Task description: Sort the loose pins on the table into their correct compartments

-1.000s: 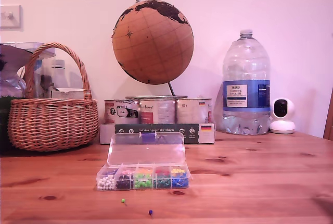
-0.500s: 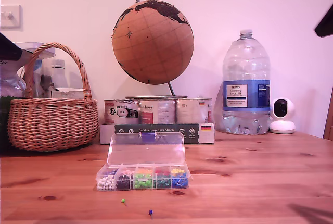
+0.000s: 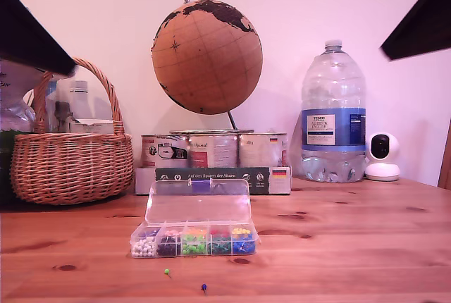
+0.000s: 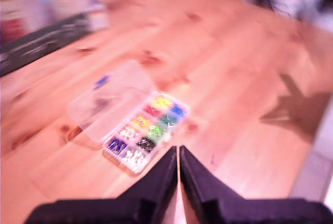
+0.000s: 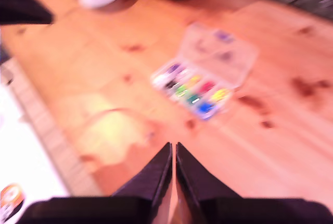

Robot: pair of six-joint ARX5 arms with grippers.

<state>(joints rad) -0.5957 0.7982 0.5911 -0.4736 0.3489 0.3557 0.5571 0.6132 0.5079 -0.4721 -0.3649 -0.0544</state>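
Along the back of the worktop point(image 3: 352, 232) in the exterior view stand a cork globe point(image 3: 207, 56), a wicker basket point(image 3: 70, 155) holding packets at the left, a "TESCO" water bottle point(image 3: 333, 116), tins point(image 3: 211, 149) on a box printed "Auf den Spuren der Ahnen", and a small white camera point(image 3: 381, 156) at the right. The clear box point(image 3: 194, 238) at lower centre has its lid open and ten cells of coloured pins. A green pin point(image 3: 166, 271) and a blue pin point(image 3: 204, 287) lie loose just before it; my first gripper point(image 4: 178, 153) and my second gripper point(image 5: 173, 151) hang above, fingers closed on nothing.
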